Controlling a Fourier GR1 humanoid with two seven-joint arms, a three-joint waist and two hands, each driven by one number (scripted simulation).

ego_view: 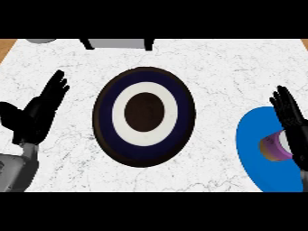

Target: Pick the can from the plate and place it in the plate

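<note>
Purple can sits on the blue plate, so we judge the pick not yet made. Our right hand stands just beside it, fingers straight, unclosed. Our left hand rests spread at the left. The dark ringed plate awaits the can.

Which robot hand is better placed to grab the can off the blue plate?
The right robot hand: it is open just beside the can on the blue plate. The left robot hand rests open far off, past the dark plate.
</note>
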